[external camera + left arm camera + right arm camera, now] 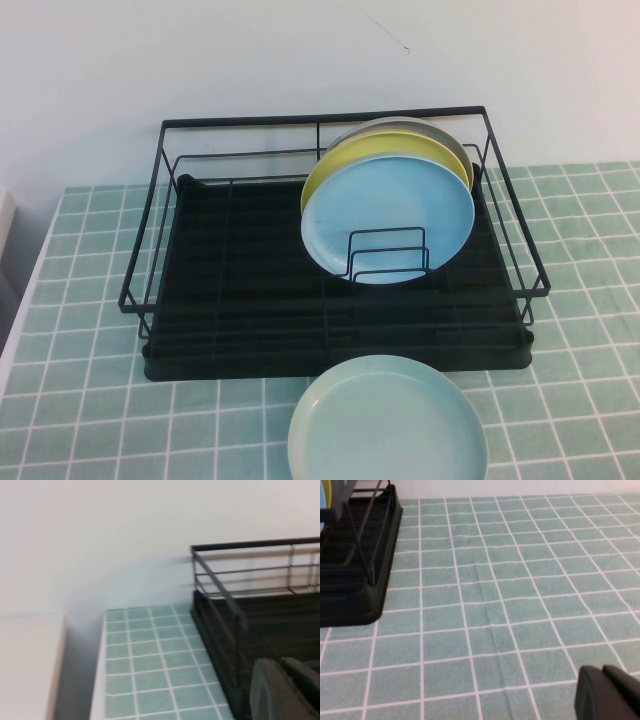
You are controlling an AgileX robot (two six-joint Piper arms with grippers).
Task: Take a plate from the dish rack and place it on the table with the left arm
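Note:
The pale mint-green plate (388,420) lies flat on the tiled table (80,400), just in front of the black dish rack (240,290). No arm shows in the high view. My left gripper (282,680) shows only in the left wrist view, shut and empty, beside the rack's left end (220,630). My right gripper (605,687) shows only in the right wrist view, shut and empty, low over bare tiles (495,605) to the right of the rack (355,575).
A sky-blue plate (390,215), a yellow plate (345,160) and a grey one (440,128) stand upright in the rack's right half. The table's left edge (100,680) lies near the left gripper. A white wall (300,60) stands behind the rack.

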